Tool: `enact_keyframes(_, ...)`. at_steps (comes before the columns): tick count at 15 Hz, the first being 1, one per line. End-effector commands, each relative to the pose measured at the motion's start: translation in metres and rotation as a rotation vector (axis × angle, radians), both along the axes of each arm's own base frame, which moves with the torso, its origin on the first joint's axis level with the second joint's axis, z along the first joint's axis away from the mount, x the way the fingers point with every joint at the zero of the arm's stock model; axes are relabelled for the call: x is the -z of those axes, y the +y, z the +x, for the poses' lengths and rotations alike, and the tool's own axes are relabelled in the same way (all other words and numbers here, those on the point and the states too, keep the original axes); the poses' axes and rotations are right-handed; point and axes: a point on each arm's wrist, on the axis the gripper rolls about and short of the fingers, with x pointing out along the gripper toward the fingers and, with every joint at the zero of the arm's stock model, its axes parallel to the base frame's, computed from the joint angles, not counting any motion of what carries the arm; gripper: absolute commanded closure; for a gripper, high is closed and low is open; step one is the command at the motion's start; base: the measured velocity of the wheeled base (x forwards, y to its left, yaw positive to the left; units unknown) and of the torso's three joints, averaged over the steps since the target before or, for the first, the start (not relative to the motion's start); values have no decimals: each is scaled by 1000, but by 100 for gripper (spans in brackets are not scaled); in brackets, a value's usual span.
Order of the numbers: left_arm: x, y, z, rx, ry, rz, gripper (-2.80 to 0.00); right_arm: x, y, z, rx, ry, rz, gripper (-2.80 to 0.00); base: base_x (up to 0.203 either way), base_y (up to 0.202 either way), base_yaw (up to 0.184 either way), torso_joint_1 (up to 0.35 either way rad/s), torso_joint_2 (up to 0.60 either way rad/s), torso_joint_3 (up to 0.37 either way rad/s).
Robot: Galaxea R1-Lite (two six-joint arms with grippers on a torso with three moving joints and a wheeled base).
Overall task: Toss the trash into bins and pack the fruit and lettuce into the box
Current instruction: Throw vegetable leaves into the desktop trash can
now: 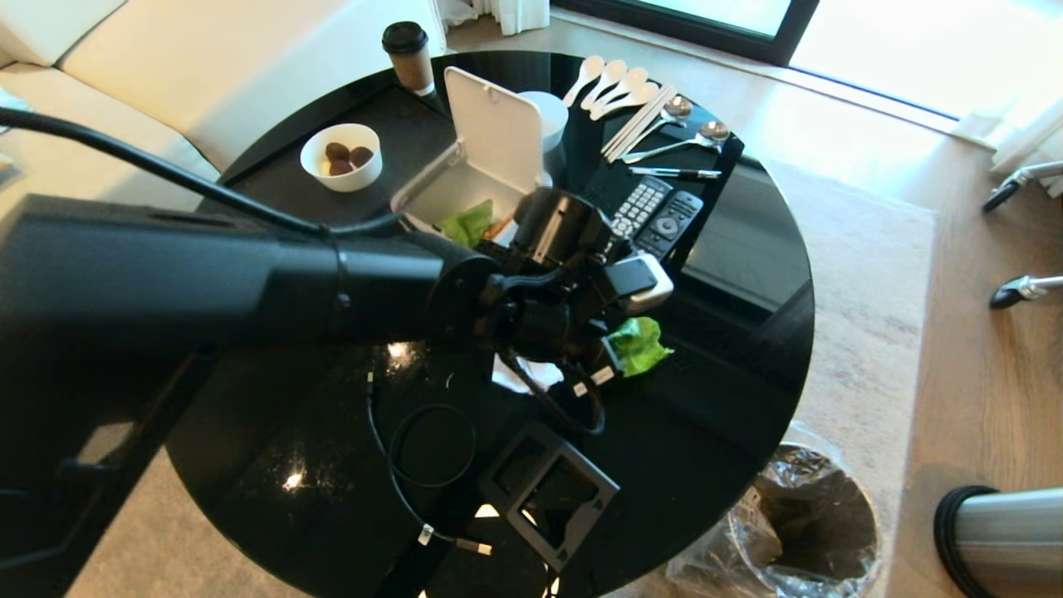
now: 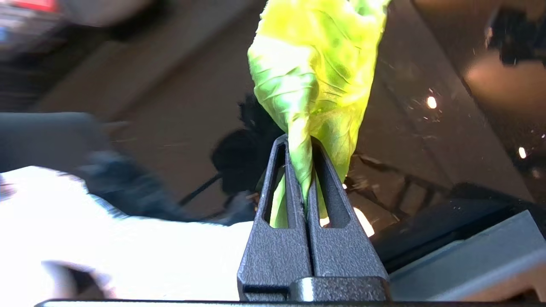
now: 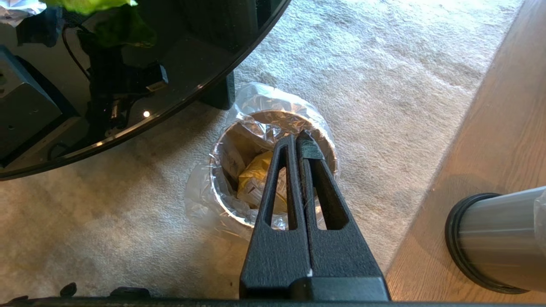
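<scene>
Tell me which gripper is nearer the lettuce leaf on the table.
Left. The left gripper is shut on the lettuce leaf; the right gripper hangs off the table, above the bin.

Round black glossy table point(image 1: 747, 274), cream sofa point(image 1: 166, 66), beige carpet point(image 3: 362, 64), wooden floor point(image 1: 980, 374)

Looked like a home living room: cream sofa point(image 1: 166, 75) behind round black glass table point(image 1: 747, 274), TV remotes point(image 1: 656, 218), takeaway coffee cup point(image 1: 408, 55), beige carpet point(image 3: 362, 76), wood floor point(image 1: 988, 349).
</scene>
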Motion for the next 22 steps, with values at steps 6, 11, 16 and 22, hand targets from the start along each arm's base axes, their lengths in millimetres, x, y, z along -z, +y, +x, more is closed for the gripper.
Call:
enact_keyframes(6,-83,29,-38,1,-133,-164,0,0,0,0,0,1,-1,0,0,0,0,0,0,0)
enact_keyframes(11,-127,65,-57,-164,-236,-236,0,0,0,0,0,1,-1,0,0,0,0,0,0,0)
enact_keyframes(16,-141,123,-76,-398,-249,-281,0,0,0,0,0,1,-1,0,0,0,0,0,0,0)
enact_keyframes(22,-134,196,-80,-672,-236,-306,0,0,0,0,0,1,-1,0,0,0,0,0,0,0)
